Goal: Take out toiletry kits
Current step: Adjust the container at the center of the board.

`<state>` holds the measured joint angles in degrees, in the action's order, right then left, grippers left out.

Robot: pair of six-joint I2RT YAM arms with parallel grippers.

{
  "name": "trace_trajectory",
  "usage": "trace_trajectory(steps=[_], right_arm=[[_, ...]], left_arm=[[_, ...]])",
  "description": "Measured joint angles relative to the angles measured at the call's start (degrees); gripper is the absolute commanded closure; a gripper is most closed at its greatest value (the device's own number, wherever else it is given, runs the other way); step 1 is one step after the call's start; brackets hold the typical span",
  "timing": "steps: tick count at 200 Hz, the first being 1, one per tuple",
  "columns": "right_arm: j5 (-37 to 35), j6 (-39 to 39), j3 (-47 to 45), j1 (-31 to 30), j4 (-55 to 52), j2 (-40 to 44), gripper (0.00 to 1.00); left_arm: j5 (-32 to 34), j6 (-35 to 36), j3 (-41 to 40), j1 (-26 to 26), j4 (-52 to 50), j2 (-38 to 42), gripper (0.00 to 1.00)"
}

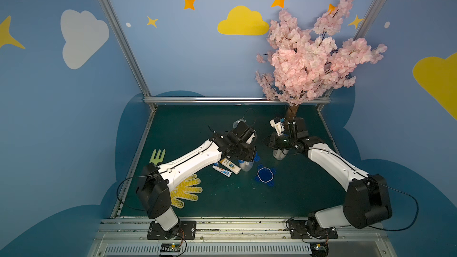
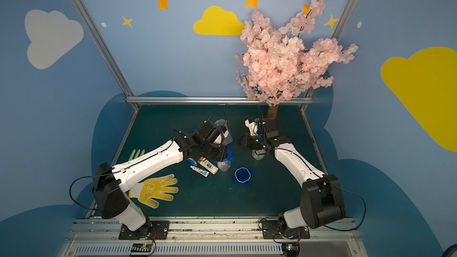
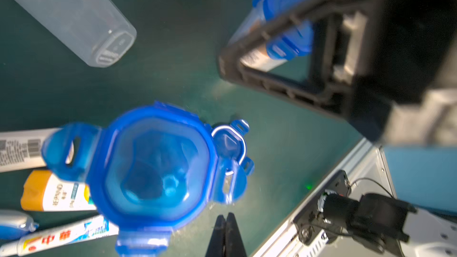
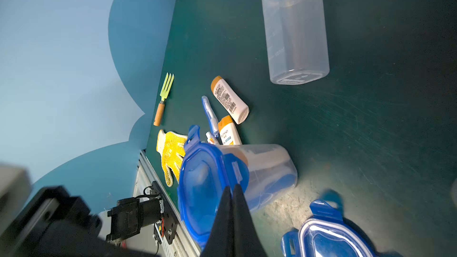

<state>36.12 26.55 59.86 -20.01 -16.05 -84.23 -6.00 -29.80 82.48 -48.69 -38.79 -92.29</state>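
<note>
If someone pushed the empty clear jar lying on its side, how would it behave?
The empty jar looks thin-walled with nothing inside, so it is probably light and easily shoved. Its flattened sides suggest it would slide rather than roll. The smooth plastic may slip in a pinch grip.

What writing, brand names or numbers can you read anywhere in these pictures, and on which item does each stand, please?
"中華", in red: on the thin white toothpaste tube.
"REPANO", as best it reads: on the white bottle with the orange-yellow cap; the smaller print under it is unreadable.
Barcode and fine print on the second white bottle: too small to read.
Mark on the yellow-dotted knit glove: too blurred to read.
</note>
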Motion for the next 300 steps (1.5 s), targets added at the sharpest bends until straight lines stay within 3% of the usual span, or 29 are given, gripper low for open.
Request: trace_trajectory(steps=[30,59,124,198,275,300], right_arm=[[-0.8,-0.9,1.7,-1.3,-2.1,-2.1,1.0],[-2.4,-1.8,5.8,-3.6,-4.2,-4.1,1.0],[-4.9,-2.0,7.0,-6.1,-5.9,-4.6,1.0],[-6.7,-2.1,4.0,-7.3,-7.0,-2.0,1.0],[-3.4,-0.3,-0.3,-7.2,-5.7,2.3,1.0],[1.1,2.4,-5.1,-5.8,-0.4,4.6,0.89]], left_arm=[[0.0,-0.3,-7.0,-0.3,-0.4,4.8,0.98],[0.7,-0.7,-11.3,-0.2,-0.5,4.0,0.97],[0.9,-0.9,-8.1,2.0,1.3,-2.7,0.98],[1.4,-1.3,-11.8,8.6,1.7,-1.6,0.98],[2.7,-1.1,-11.9,9.6,0.0,0.7,0.98],[5.9,-0.3,-11.2,10.3,-2.9,4.5,0.97]])
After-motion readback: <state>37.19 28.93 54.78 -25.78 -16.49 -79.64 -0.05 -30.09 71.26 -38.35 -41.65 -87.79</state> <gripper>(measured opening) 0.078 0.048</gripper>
